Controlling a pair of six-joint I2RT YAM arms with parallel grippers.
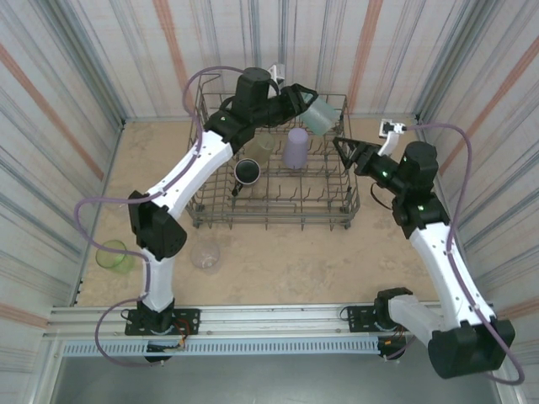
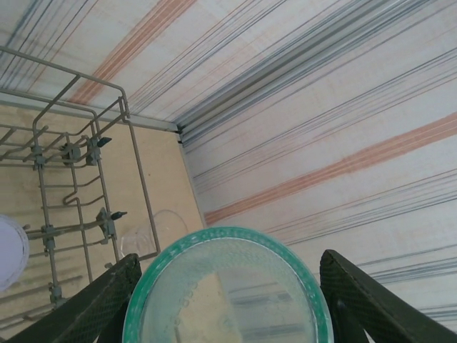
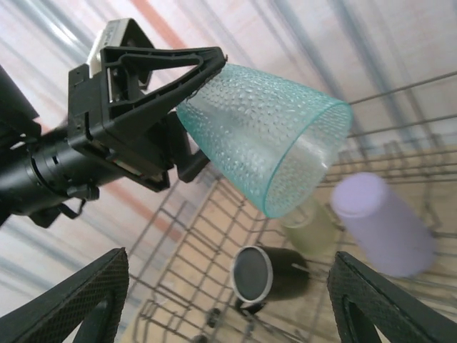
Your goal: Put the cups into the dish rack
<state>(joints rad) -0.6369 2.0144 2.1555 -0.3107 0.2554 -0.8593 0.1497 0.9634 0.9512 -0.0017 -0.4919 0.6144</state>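
Overhead, left claw [image 1: 308, 107] grips teal cup [image 1: 322, 118], base hidden; right claw [image 1: 340, 155] spread, empty.

Lit brightly and evenly, with faint soft shadows under the rack [image 1: 269, 220] on the worktop [image 1: 286, 261]. Sharp from above; blurred on the lavender cup [image 3: 385, 225] and walls [image 3: 300, 28] in the right wrist view.

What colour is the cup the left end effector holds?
Teal cup, clearest in the right wrist view.

A beige tabletop [image 1: 295, 261] is enclosed by striped wall panels [image 1: 59, 93]. Its near edge is bounded by a metal rail [image 1: 269, 318].
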